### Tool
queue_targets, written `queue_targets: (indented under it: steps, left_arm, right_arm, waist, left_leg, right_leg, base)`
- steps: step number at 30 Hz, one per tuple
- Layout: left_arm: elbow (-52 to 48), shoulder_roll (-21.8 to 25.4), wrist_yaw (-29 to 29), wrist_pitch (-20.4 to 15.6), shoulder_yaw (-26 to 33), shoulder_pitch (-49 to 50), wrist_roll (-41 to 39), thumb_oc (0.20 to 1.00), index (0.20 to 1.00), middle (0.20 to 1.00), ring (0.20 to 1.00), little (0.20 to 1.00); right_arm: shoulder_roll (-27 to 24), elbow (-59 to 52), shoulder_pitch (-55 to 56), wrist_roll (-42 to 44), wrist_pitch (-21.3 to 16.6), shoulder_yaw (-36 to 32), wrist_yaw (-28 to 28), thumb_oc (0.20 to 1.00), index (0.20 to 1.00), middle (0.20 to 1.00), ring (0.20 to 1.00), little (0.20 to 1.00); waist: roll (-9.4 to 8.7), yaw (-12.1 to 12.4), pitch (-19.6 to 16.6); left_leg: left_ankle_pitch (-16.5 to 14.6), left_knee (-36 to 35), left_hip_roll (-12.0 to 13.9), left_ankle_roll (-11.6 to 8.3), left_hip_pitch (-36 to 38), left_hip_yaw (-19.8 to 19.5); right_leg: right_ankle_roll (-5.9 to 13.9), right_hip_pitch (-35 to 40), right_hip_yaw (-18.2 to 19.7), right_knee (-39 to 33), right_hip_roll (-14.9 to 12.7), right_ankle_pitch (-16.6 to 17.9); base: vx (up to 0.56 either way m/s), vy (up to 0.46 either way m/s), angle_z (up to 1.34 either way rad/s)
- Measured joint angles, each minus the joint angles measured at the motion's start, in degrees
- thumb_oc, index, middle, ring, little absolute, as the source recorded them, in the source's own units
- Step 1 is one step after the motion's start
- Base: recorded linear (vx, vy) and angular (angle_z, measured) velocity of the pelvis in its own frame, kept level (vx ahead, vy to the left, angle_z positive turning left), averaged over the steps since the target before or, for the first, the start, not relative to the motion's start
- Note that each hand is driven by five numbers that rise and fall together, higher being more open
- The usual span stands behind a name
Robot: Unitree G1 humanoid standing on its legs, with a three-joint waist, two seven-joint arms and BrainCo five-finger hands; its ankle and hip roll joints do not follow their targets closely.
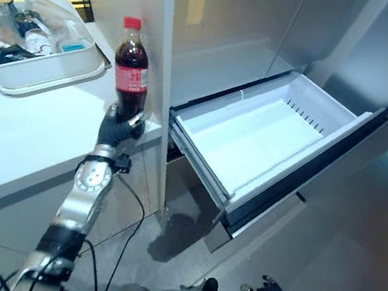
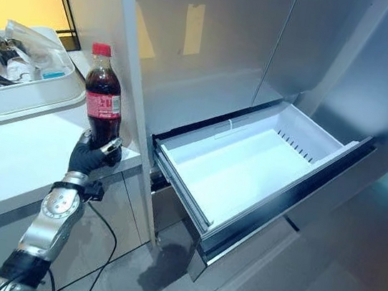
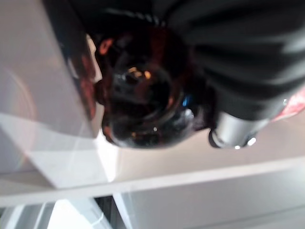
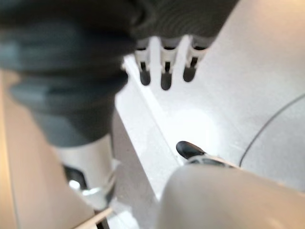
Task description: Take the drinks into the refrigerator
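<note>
A cola bottle (image 1: 130, 71) with a red cap and red label stands upright at the corner of the white counter (image 1: 14, 142), close against the refrigerator's grey side panel. My left hand (image 1: 117, 129) is shut round its lower part; in the left wrist view the bottle's dark base (image 3: 143, 95) shows beside the thumb (image 3: 233, 133). I cannot tell if the base rests on the counter. To the right, the refrigerator's white drawer (image 1: 253, 136) is pulled out and holds nothing. My right hand (image 4: 165, 76) hangs low over the floor, fingers straight and holding nothing.
A white tray (image 1: 45, 70) with several small items sits at the back left of the counter. The pulled-out drawer juts into the floor space on the right. Grey floor lies below the drawer's front.
</note>
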Motion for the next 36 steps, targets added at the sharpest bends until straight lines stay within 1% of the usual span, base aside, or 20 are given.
queue_targets:
  steps: [1, 4, 5, 6, 7, 9, 10, 11, 12, 13, 14, 15, 17, 19, 21, 25, 26, 30, 33, 36]
  left_arm:
    - [-0.90, 0.52, -0.59, -0.04, 0.34, 1.13, -0.02, 0.200, 0.200, 0.200, 0.200, 0.200]
    - [-3.06, 0.11, -4.21, -0.88, 1.60, 3.94, -3.95, 0.200, 0.200, 0.200, 0.200, 0.200]
    - [-3.46, 0.36, -5.98, -0.85, 1.67, 4.44, -5.47, 0.200, 0.200, 0.200, 0.200, 0.200]
    - [-3.99, 0.52, -6.62, -0.86, 1.58, 4.85, -6.32, 0.200, 0.200, 0.200, 0.200, 0.200]
    - [-5.84, 0.49, -7.63, -1.10, 2.01, 6.57, -8.23, 0.200, 0.200, 0.200, 0.200, 0.200]
    - [-7.70, 0.48, -9.49, -1.85, 2.11, 8.42, -10.15, 0.200, 0.200, 0.200, 0.200, 0.200]
    - [-8.50, 0.44, -9.91, -2.01, 2.22, 9.34, -10.67, 0.200, 0.200, 0.200, 0.200, 0.200]
    - [-9.67, -0.01, -10.74, -2.12, 2.80, 11.15, -11.27, 0.200, 0.200, 0.200, 0.200, 0.200]
    - [-10.22, -0.24, -11.66, -2.10, 3.36, 12.59, -11.33, 0.200, 0.200, 0.200, 0.200, 0.200]
    - [-10.21, -0.22, -11.90, -1.89, 3.31, 12.85, -11.35, 0.200, 0.200, 0.200, 0.200, 0.200]
    - [-9.94, -1.07, -12.46, -1.76, 2.99, 13.10, -11.47, 0.200, 0.200, 0.200, 0.200, 0.200]
    - [-9.48, -1.97, -12.83, -1.75, 2.44, 13.35, -12.02, 0.200, 0.200, 0.200, 0.200, 0.200]
    - [-9.12, -2.18, -13.08, -0.92, 1.06, 13.83, -12.21, 0.200, 0.200, 0.200, 0.200, 0.200]
    - [-9.11, -2.14, -13.26, -0.57, 0.52, 14.17, -12.16, 0.200, 0.200, 0.200, 0.200, 0.200]
    - [-9.12, -2.11, -13.39, -0.58, 0.51, 14.16, -12.18, 0.200, 0.200, 0.200, 0.200, 0.200]
    - [-9.12, -2.01, -13.44, -0.58, 0.49, 14.16, -12.11, 0.200, 0.200, 0.200, 0.200, 0.200]
    - [-9.13, -2.01, -13.52, -0.58, 0.44, 14.15, -12.11, 0.200, 0.200, 0.200, 0.200, 0.200]
    - [-9.12, -1.96, -13.60, -0.59, 0.41, 14.18, -12.11, 0.200, 0.200, 0.200, 0.200, 0.200]
    - [-9.12, -1.95, -13.70, -0.60, 0.03, 14.18, -12.11, 0.200, 0.200, 0.200, 0.200, 0.200]
    - [-9.09, -1.90, -14.56, -0.64, -1.24, 14.19, -12.08, 0.200, 0.200, 0.200, 0.200, 0.200]
  right_arm:
    - [-0.11, 0.00, -0.07, 0.90, -0.30, -1.20, -0.10, 1.000, 1.000, 1.000, 1.000, 1.000]
    - [-2.07, -0.03, -0.44, 5.74, -1.04, -4.40, -0.62, 1.000, 1.000, 1.000, 1.000, 1.000]
    - [-2.67, 0.35, 0.44, 7.85, -1.83, -8.36, 0.09, 1.000, 1.000, 1.000, 1.000, 1.000]
    - [-3.05, 0.69, 0.21, 8.92, -2.48, -9.76, -0.30, 1.000, 1.000, 1.000, 1.000, 1.000]
    - [-4.15, 1.46, -0.52, 11.46, -2.86, -10.25, -1.59, 1.000, 1.000, 1.000, 1.000, 1.000]
    - [-3.51, 0.39, -0.31, 14.56, -3.88, -11.17, -2.00, 1.000, 1.000, 1.000, 1.000, 1.000]
    - [-3.05, -5.78, 1.20, 15.35, -3.31, -11.67, -2.96, 1.000, 1.000, 1.000, 1.000, 1.000]
    - [-2.67, -25.87, 7.59, 15.49, -3.58, -12.08, -3.68, 1.000, 1.000, 1.000, 1.000, 1.000]
    - [-3.20, -37.54, 9.85, 14.45, -8.44, -12.46, -4.07, 1.000, 1.000, 1.000, 1.000, 1.000]
    - [-3.49, -39.82, 9.46, 14.19, -9.70, -12.88, -4.49, 1.000, 1.000, 1.000, 1.000, 1.000]
    - [-3.64, -44.93, 7.84, 12.87, -10.06, -14.37, -6.24, 1.000, 1.000, 1.000, 1.000, 1.000]
    - [-3.79, -48.20, 7.02, 11.53, -11.41, -15.24, -7.32, 1.000, 1.000, 1.000, 1.000, 1.000]
    - [-3.30, -56.88, 5.77, 9.17, -12.44, -16.77, -9.19, 1.000, 1.000, 1.000, 1.000, 1.000]
    - [-3.36, -60.10, 4.76, 7.50, -13.99, -16.76, -9.35, 1.000, 1.000, 1.000, 1.000, 1.000]
    - [-2.94, -67.88, 4.52, 7.02, -14.28, -16.54, -9.27, 1.000, 1.000, 1.000, 1.000, 1.000]
    - [-3.02, -78.56, 1.28, 5.89, -15.46, -16.04, -8.16, 1.000, 1.000, 1.000, 1.000, 1.000]
    - [-3.09, -80.00, 0.42, 5.38, -16.31, -15.98, -7.79, 1.000, 1.000, 1.000, 1.000, 1.000]
    - [-3.78, -85.79, -2.40, 3.48, -16.76, -15.42, -6.51, 1.000, 1.000, 1.000, 1.000, 1.000]
    - [-4.64, -89.87, -4.15, 3.22, -16.80, -11.36, -4.66, 1.000, 1.000, 1.000, 1.000, 1.000]
    - [-7.36, -91.90, -4.52, 3.43, -16.94, -7.19, -1.37, 1.000, 1.000, 1.000, 1.000, 1.000]
  waist:
    - [0.05, -0.38, 0.07]
    - [0.59, 0.31, 0.49]
    - [0.77, 0.29, 0.77]
    - [0.90, 0.86, 0.86]
    - [0.83, 1.67, 1.17]
    - [0.66, 1.57, 1.51]
    - [0.65, 1.45, 1.69]
    - [1.34, 1.05, 2.31]
    - [1.63, 0.26, 2.55]
    - [1.45, -0.29, 2.53]
    - [0.94, -0.65, 2.44]
    - [0.63, -0.63, 2.28]
    - [0.08, -0.77, 2.50]
    - [-0.05, -0.92, 2.44]
    - [0.11, -0.84, 2.54]
    - [0.04, -0.75, 2.48]
    - [-0.01, -0.90, 2.45]
    - [-0.09, -0.49, 2.40]
    - [-0.14, -0.52, 2.36]
    - [-0.23, -0.37, 2.30]
  left_leg:
    - [-0.02, 0.00, 0.01, -0.02, 0.02, 0.05]
    - [-0.06, -0.01, 0.17, 0.03, 0.01, -0.02]
    - [-0.09, 0.01, -0.04, -0.01, 0.03, -0.01]
    - [-0.09, -0.04, -0.07, -0.01, 0.03, -0.09]
    - [-0.09, -0.04, -0.05, 0.00, -0.03, -0.04]
    - [-0.08, -0.01, 0.08, -0.02, 0.00, -0.06]
    - [-0.09, -0.02, 0.01, -0.01, 0.02, 0.00]
    - [-0.13, -0.02, -0.23, 0.09, 0.06, 0.15]
    - [-0.15, -0.01, -0.31, 0.16, 0.11, 0.19]
    - [-0.16, -0.02, -0.32, 0.16, 0.16, 0.20]
    - [-0.17, -0.01, -0.31, 0.15, 0.22, 0.21]
    - [-0.16, -0.01, -0.24, 0.15, 0.02, 0.17]
    - [-0.16, -0.01, -0.31, 0.14, -0.13, 0.33]
    - [-0.16, 0.00, -0.34, 0.14, -0.05, 0.35]
    - [-0.17, 0.01, -0.40, 0.14, -0.11, 0.33]
    - [-0.17, 0.02, -0.38, 0.13, 0.09, 0.31]
    - [-0.17, 0.02, -0.38, 0.13, 0.21, 0.32]
    - [-0.16, 0.01, -0.41, 0.15, 0.26, 0.27]
    - [-0.12, 0.01, -0.44, 0.19, 0.26, 0.29]
    - [-0.12, 0.01, -0.45, 0.19, 0.23, 0.30]
  right_leg:
    - [0.00, -0.02, 0.06, -0.01, 0.04, 0.00]
    - [0.09, 0.02, -0.01, -0.02, -0.02, -0.07]
    - [0.28, -0.02, 0.08, -0.02, -0.01, -0.19]
    - [0.28, 0.00, 0.01, -0.01, -0.06, -0.20]
    - [0.29, -0.05, 0.02, -0.02, -0.08, -0.25]
    - [0.25, 0.00, 0.04, -0.01, 0.00, -0.26]
    - [0.26, -0.08, 0.09, 0.08, 0.16, -0.25]
    - [0.23, -0.16, 0.35, 0.19, -0.09, -0.20]
    - [0.10, -0.17, 0.46, 0.15, -0.19, 0.03]
    - [0.06, -0.07, 0.45, 0.13, -0.19, 0.05]
    - [0.04, -0.03, 0.45, 0.29, -0.04, 0.07]
    - [0.03, -0.16, 0.45, 0.29, -0.04, 0.07]
    - [-0.02, -0.49, 0.55, 0.29, -0.03, 0.10]
    - [-0.02, -0.43, 0.59, 0.30, -0.04, 0.14]
    - [0.00, -0.49, 0.63, 0.31, -0.05, 0.16]
    - [0.01, -0.26, 0.66, 0.32, -0.02, 0.16]
    - [0.01, -0.17, 0.66, 0.32, -0.02, 0.17]
    - [0.00, -0.06, 0.67, 0.31, -0.08, 0.33]
    - [-0.05, -0.12, 0.71, 0.31, -0.09, 0.46]
    - [-0.04, -0.15, 0.72, 0.31, -0.09, 0.46]
  base:
    - [0.00, 0.000, 0.00]
    - [0.00, 0.012, -0.01]
    - [-0.01, 0.047, 0.00]
    - [0.00, 0.000, 0.00]
    - [0.00, 0.000, 0.00]
    - [0.02, 0.040, -0.01]
    - [0.00, 0.039, -0.04]
    - [0.00, 0.030, -0.05]
    - [-0.01, 0.029, -0.05]
    - [0.00, 0.000, 0.00]
    - [0.00, 0.000, 0.00]
    - [0.00, 0.000, 0.00]
    - [-0.01, 0.005, -0.02]
    - [0.01, 0.009, -0.02]
    - [0.00, 0.000, 0.00]
    - [0.00, 0.000, 0.00]
    - [0.00, 0.000, 0.00]
    - [0.00, 0.000, 0.00]
    - [0.00, 0.000, 0.00]
    - [0.00, 0.000, 0.00]
